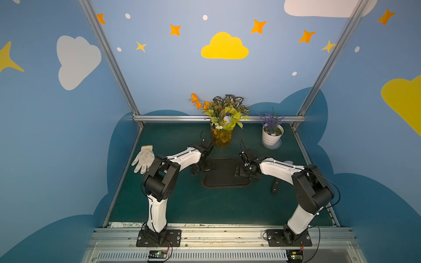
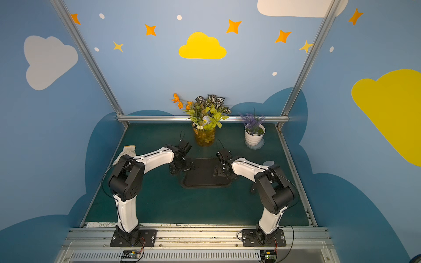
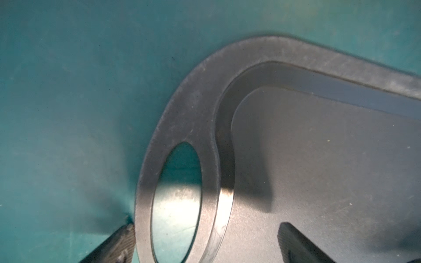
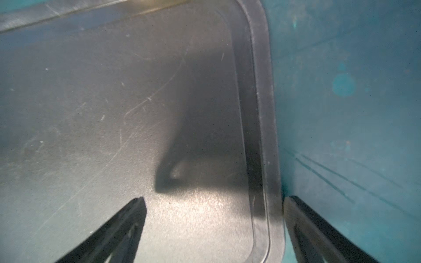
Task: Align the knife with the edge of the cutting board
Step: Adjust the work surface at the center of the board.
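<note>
the cutting board (image 1: pixel 224 175) lies flat at the centre of the surface (image 1: pixel 182 205), long axis running side to side. the left end effector (image 3: pixel 206 227) is spread, one finger on the bare surface outside the rim and one over the board, straddling the end with the handle slot (image 3: pixel 177 200). the right end effector (image 4: pixel 215 200) is likewise spread wide and straddles the opposite short edge; neither is pinching anything.

the knife (image 1: pixel 275 186) lies on the surface to the right of the board, apart from its short edge. only the black handle and a sliver of blade show; the right forearm (image 1: pixel 278 169) covers the rest. its long axis runs roughly front to back, handle towards the robot, tilted somewhat off the board's short edge.

judgement: the right arm is nearer. the knife sits outboard of the right end effector and closer to the base, so that arm would have to draw back and swing outward to reach the handle
</note>
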